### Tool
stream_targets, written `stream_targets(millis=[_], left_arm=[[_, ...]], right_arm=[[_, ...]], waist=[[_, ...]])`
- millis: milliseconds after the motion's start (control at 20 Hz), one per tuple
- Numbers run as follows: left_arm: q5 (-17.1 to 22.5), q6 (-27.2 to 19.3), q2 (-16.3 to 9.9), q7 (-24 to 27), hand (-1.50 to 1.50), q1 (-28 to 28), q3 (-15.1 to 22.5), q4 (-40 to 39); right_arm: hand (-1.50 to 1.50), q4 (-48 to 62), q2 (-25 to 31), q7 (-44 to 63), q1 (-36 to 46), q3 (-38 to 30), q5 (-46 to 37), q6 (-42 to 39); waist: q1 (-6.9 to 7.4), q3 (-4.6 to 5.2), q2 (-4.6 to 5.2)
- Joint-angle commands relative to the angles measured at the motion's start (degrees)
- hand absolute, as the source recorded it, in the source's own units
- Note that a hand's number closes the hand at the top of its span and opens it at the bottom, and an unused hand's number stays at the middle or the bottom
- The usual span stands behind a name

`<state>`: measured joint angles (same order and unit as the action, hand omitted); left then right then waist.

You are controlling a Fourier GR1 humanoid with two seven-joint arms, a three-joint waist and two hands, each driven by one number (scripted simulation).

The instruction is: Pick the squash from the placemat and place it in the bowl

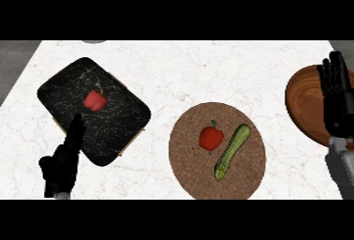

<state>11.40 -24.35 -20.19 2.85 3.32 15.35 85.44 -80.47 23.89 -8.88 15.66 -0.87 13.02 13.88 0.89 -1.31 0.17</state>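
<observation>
The squash (232,152) lies untouched on the round brown placemat (190,173), slanting from upper right to lower left, with a red pepper (211,137) just beside it on the side away from the bowl. The wooden bowl (306,101) sits up and to the right of the placemat, at the tabletop's (194,70) right edge and cut off by the frame. The right hand (336,89) hangs over the bowl, fingers straight and holding nothing; the left hand (63,161) rests with fingers straight at the near corner of a black tray (121,126), which lies left of the placemat and carries a second red pepper (95,100).

The reach appears not yet begun. A good pick would likely close across the squash's narrow width near its middle, approaching from the bowl side to spare the pepper. Bare tabletop between placemat and bowl leaves an open path, though the bowl's spot at the edge calls for care on release.
</observation>
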Motion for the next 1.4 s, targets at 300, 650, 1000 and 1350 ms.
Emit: stream_targets(millis=[300, 650, 1000, 1350], left_arm=[[-4.36, -0.23, -7.19, -2.59, 0.00, -9.11, -3.64, 4.57], [-4.44, 2.79, -7.88, -9.55, 0.00, -14.69, -3.79, 5.45], [-5.29, 2.87, -8.41, -11.96, 0.00, -14.68, -5.18, 7.27], [-6.41, 3.71, -6.72, -10.44, 0.00, -15.25, -4.57, 4.60]], right_arm=[[1.50, 6.08, 8.17, -8.61, -7.72, -1.64, -5.55, -6.70], [-1.50, 12.67, -1.27, -37.02, -17.08, -3.39, 3.77, -26.81], [-1.50, -0.91, 10.51, -24.85, -20.74, -0.81, -4.61, -24.66], [-1.50, -10.91, 14.81, -6.81, -18.30, 7.36, -16.67, -21.48]], waist=[[-3.97, 1.59, 0.45], [-1.34, 1.21, -0.11], [-1.47, 1.41, -0.50], [-1.13, 1.45, -0.36]])
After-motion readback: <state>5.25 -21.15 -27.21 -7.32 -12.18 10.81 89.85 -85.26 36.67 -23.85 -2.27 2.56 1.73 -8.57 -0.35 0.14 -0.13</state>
